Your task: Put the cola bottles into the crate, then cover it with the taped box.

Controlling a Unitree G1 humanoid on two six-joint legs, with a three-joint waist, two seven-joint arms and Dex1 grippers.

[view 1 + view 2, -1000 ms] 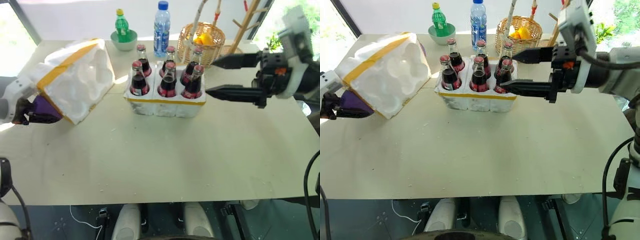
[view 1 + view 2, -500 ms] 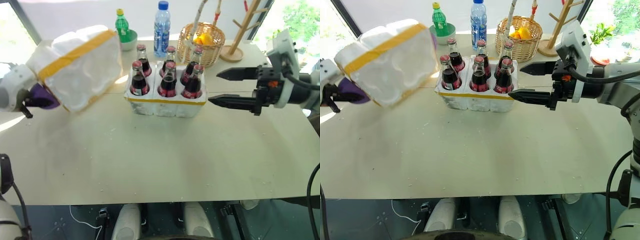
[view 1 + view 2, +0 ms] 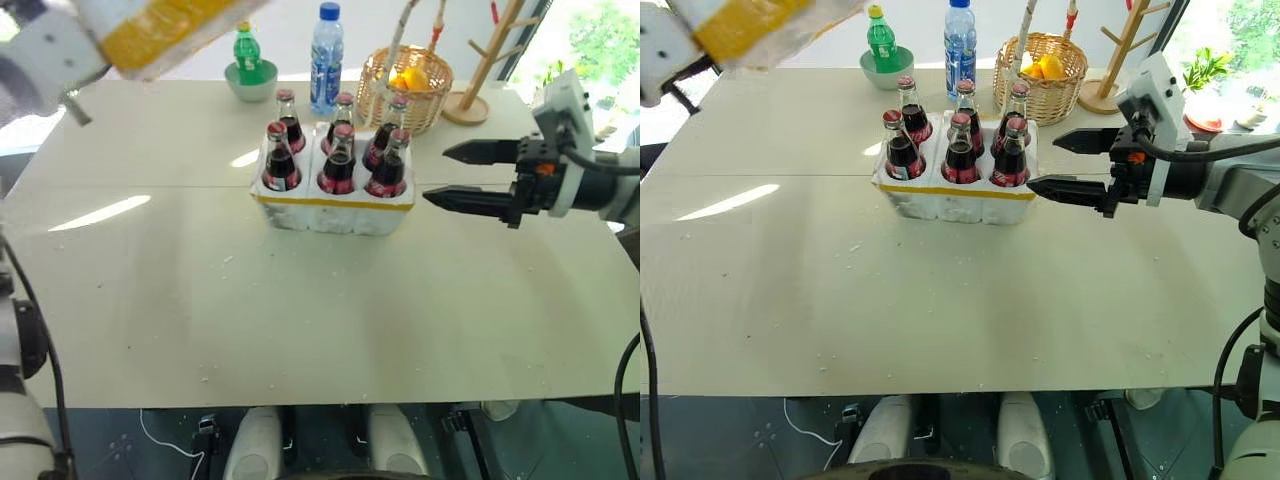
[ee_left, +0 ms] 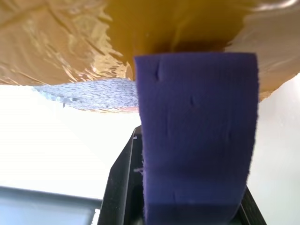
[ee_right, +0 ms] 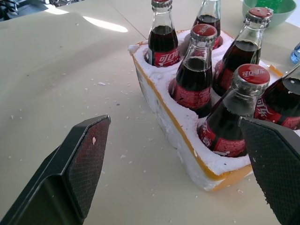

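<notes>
The left gripper [image 4: 187,206] has clamped the purple side piece [image 4: 197,136] and lifted the taped box [image 3: 165,30] off the desk [image 3: 300,300], from about nine o'clock of the crate [image 3: 335,205] up toward eleven o'clock.

- cola bottles [image 3: 338,160]: clear shiny glass, dark liquid inside, glossy red labels, red metal-looking caps
- crate [image 3: 335,208]: white styrofoam, grainy and crumbly at the edges, with a slick yellow tape band round the side
- taped box [image 3: 165,25], up at the far left: same white foam, wrapped in shiny wrinkled yellow-brown tape
- purple side piece [image 4: 197,136]: matt, soft-looking foam with tiny dents
- right gripper [image 5: 180,164]: matt black plastic fingers with fine cross-hatched pads
- table [image 3: 300,310]: smooth pale beige top, slight sheen, dusted with foam crumbs
- basket [image 3: 405,90], far side: woven wicker
- green bottle [image 3: 243,48] and water bottle [image 3: 324,55]: clear glossy plastic
</notes>
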